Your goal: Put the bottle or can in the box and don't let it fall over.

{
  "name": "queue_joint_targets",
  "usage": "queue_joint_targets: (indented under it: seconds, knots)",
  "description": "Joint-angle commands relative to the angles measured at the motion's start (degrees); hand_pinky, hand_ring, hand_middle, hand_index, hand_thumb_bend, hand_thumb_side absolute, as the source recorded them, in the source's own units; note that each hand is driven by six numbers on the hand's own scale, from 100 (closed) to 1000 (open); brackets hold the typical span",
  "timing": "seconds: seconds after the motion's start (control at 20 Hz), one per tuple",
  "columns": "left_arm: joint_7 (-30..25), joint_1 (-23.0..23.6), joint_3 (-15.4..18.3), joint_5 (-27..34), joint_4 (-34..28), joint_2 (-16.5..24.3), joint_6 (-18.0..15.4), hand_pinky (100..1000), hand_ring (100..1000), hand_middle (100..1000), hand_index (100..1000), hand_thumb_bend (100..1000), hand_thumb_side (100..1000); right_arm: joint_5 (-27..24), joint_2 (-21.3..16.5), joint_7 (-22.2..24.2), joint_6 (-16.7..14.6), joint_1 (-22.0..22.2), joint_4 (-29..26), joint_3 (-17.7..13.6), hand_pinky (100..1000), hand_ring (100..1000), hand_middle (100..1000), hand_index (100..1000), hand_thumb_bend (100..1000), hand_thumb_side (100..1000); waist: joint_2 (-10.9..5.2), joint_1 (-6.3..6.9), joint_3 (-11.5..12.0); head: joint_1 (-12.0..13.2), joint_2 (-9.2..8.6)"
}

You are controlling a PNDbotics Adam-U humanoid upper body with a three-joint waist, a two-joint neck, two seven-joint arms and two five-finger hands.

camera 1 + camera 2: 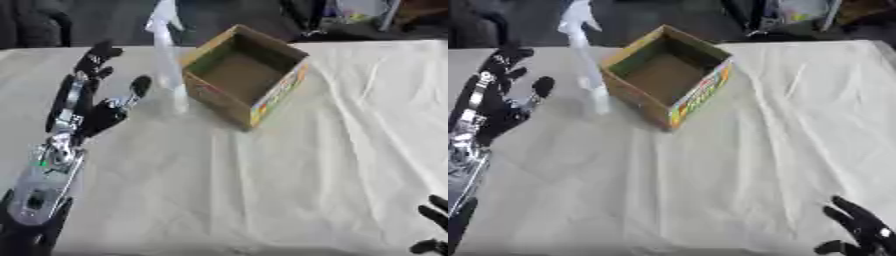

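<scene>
A tall clear spray bottle [166, 55] with a white trigger head stands upright on the white cloth, close against the left side of the open cardboard box [282, 82]. The box is empty, its brown inside showing, with a colourful print on its front wall. My left hand [92, 107] is just left of the bottle, open, fingers stretched up and thumb pointing toward the bottle, not touching it. My right hand [864, 232] hovers open at the lower right corner, far from both.
The table is covered by a wrinkled white cloth [289, 175]. Dark chairs and clutter [350, 15] stand beyond the far edge. The near and right parts of the cloth carry nothing.
</scene>
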Motion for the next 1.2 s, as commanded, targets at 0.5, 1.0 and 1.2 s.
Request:
queue_joint_targets:
  seconds: [0.5,1.0,1.2]
  knots:
    - [1.3,-6.6,-0.3,6.1,10.3,8.9,-0.4,960,1000,825,961,587,495,0.0,-0.9,0.2,-0.1,-0.2,-0.5,0.4,651,1000,1000,1000,100,470,-0.49,0.21,-0.8,0.1,-0.06]
    - [-1.0,-11.8,-2.6,10.7,17.8,12.4,-2.3,962,1000,825,962,592,499,0.3,-0.8,0.2,-0.2,-0.2,-0.5,0.8,651,1000,1000,1000,100,470,-0.29,0.12,-1.3,0.4,-0.10]
    - [-1.8,-13.9,-3.6,11.9,19.7,13.3,-2.9,962,1000,826,962,598,507,0.2,-0.8,0.2,-0.2,-0.2,-0.5,1.0,651,1000,1000,1000,100,470,-0.17,0.08,-1.7,0.6,-0.19]
